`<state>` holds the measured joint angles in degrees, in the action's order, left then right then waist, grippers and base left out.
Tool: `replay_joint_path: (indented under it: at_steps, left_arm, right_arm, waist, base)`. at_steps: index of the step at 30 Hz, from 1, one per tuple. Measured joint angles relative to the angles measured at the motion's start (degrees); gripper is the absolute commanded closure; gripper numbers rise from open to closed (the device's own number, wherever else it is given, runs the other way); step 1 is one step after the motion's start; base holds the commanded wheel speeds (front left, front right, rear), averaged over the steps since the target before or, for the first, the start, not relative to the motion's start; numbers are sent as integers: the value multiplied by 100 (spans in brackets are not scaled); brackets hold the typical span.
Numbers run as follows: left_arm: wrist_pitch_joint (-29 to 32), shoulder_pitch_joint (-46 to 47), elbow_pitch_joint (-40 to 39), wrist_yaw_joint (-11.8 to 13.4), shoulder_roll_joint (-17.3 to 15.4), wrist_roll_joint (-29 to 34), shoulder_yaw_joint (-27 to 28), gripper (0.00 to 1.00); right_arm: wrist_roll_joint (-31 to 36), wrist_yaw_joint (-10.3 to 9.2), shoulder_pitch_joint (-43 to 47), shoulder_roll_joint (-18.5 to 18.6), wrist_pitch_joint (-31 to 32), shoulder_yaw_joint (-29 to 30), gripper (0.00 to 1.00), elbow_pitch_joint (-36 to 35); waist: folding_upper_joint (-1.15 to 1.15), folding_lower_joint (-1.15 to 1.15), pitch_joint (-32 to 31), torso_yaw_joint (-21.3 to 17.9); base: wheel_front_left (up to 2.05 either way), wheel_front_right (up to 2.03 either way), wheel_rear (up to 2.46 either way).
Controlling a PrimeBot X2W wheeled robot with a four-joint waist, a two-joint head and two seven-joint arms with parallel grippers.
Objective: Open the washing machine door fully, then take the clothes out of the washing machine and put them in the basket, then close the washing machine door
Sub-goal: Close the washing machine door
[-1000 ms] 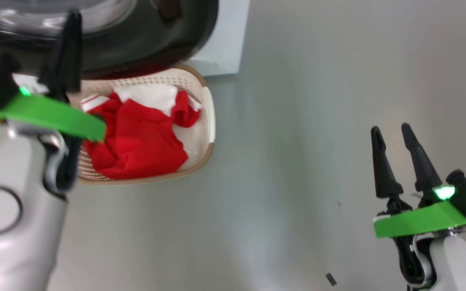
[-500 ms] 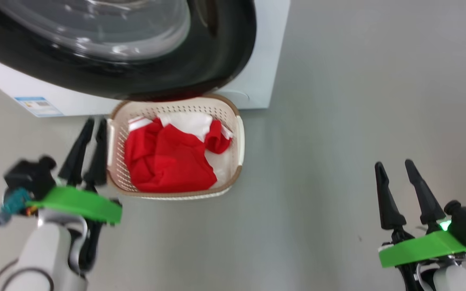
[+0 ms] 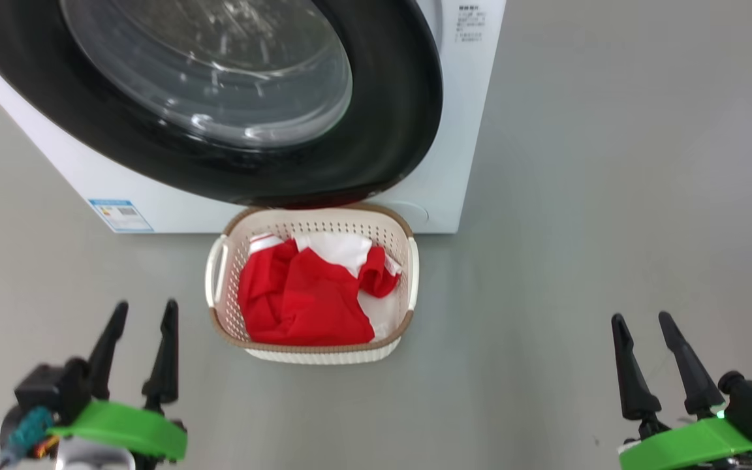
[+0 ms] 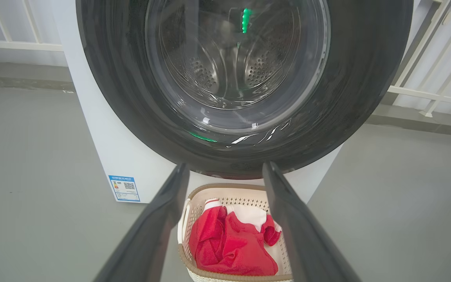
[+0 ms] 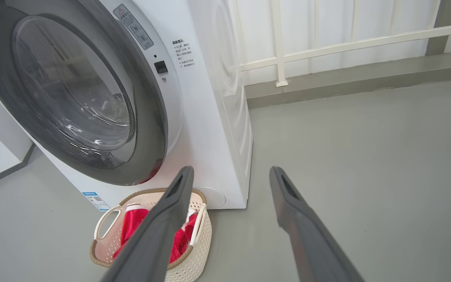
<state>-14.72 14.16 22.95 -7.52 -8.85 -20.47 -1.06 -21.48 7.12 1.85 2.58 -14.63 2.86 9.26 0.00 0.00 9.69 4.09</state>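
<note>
Red clothes (image 3: 297, 307) with white trim lie crumpled inside cream basket (image 3: 317, 356).

I see the basket (image 3: 316, 353) on the floor (image 3: 578, 228) just before the washing machine (image 3: 464, 130), under its door (image 3: 392, 130), with the clothes (image 3: 304, 303) inside it. My left pincer (image 3: 146, 307) hangs near the basket's left, and my right pincer (image 3: 641, 318) well apart on its right.
</note>
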Motion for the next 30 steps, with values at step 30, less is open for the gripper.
replay_joint_path:
  at_steps: [30]
  left_arm:
    - [1, -1894, -866, 0, 430, 637, 999, 0]
  right_arm:
    - [-10, 0, 1044, -40, 0, 344, 0, -137]
  waist:
    - [0, 0, -750, 148]
  base:
    - [0, 0, 0]
